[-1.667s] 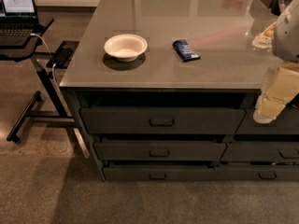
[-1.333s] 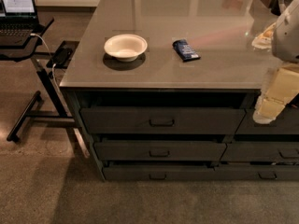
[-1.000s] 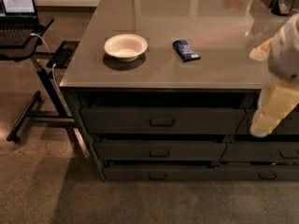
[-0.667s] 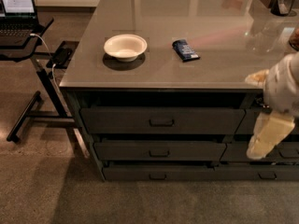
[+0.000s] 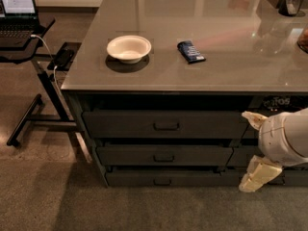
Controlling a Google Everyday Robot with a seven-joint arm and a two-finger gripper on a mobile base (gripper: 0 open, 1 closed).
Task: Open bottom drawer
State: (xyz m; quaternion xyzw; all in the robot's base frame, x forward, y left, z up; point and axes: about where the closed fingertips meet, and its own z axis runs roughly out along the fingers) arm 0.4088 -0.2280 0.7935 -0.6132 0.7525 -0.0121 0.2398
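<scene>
The bottom drawer (image 5: 192,178) is the lowest, slimmest dark grey front in the left column of the counter. It sits shut, with a small dark pull handle (image 5: 162,181) at its centre. Two taller drawer fronts (image 5: 166,125) (image 5: 163,156) lie above it, also shut. My gripper (image 5: 254,175), cream-coloured on a white arm (image 5: 285,139), hangs low at the right. It is in front of the neighbouring column, just right of the bottom drawer's right end and well away from the handle.
On the grey countertop (image 5: 231,28) sit a white bowl (image 5: 128,48) and a blue packet (image 5: 190,51). A laptop (image 5: 17,6) on a wheeled stand (image 5: 45,88) is at the left, with a cable and a black device (image 5: 62,57). Carpet floor lies in front.
The arm and gripper have dropped from beside the countertop edge to the level of the lowest drawers, staying at the right. The drawers have not moved.
</scene>
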